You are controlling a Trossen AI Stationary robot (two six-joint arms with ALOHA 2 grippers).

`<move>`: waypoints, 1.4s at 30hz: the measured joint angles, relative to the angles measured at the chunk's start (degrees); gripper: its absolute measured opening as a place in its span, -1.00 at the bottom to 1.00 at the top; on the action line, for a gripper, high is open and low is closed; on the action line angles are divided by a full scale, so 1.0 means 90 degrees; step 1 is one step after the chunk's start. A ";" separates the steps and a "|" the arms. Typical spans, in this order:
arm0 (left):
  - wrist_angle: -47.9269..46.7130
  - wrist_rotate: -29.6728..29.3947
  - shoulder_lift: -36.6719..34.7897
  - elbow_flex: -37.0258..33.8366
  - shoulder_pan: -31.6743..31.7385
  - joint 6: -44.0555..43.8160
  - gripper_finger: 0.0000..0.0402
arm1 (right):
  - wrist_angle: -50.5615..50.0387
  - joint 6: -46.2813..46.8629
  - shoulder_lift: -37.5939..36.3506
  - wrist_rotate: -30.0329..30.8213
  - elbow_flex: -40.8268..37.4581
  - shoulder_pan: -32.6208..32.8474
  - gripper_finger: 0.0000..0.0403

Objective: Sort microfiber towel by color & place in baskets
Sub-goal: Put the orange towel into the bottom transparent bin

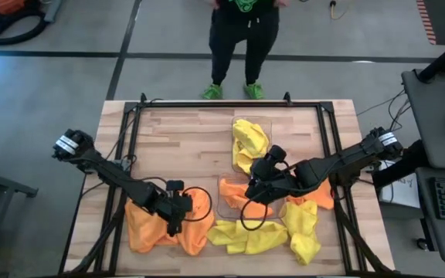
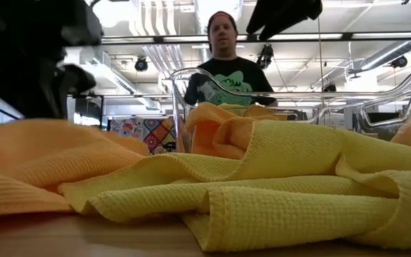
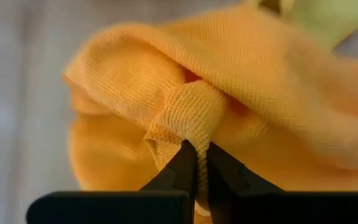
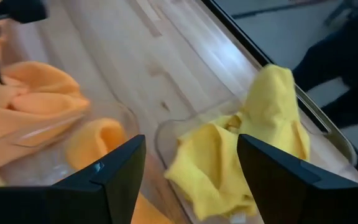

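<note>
Now the left tool [image 3: 197, 163] is pinched tight on a fold of orange towel [image 3: 191, 112]; next, lift it toward the orange basket [image 1: 224, 202]. Right tool [image 4: 191, 180] hangs wide, empty, above the orange basket.

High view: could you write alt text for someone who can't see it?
Seen from above, the left claw pinches an orange towel on a wooden table. The right claw hangs open over two clear baskets holding yellow and orange towels.
</note>
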 joint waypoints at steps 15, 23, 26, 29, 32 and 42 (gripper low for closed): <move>0.0124 -0.1319 -0.2499 0.0000 -0.0447 0.0631 -1.00 | 0.3461 -0.2762 0.0049 -0.0872 -0.0843 0.0227 0.24; 0.0381 -0.2590 -0.2911 0.0000 -0.0450 0.0920 -1.00 | 0.6185 -0.3762 0.0251 -0.1851 -0.1352 0.0078 0.41; 0.0572 -0.2859 -0.2912 0.0000 -0.0450 0.1059 -1.00 | 0.6484 -0.3911 0.0444 -0.2214 -0.1375 -0.0034 0.49; 0.1016 -0.3076 -0.2915 0.0000 -0.0450 0.1128 -1.00 | 0.6557 -0.3997 0.0607 -0.2233 -0.1330 -0.0143 0.55; 0.1465 -0.3139 -0.2915 0.0000 -0.0448 0.1265 -1.00 | 0.6590 -0.3988 0.0738 -0.2224 -0.1293 -0.0272 0.59; 0.2281 -0.3143 -0.2787 0.0000 -0.0445 0.1892 -1.00 | 0.7495 -0.4112 0.1170 -0.2841 -0.1265 -0.0486 0.55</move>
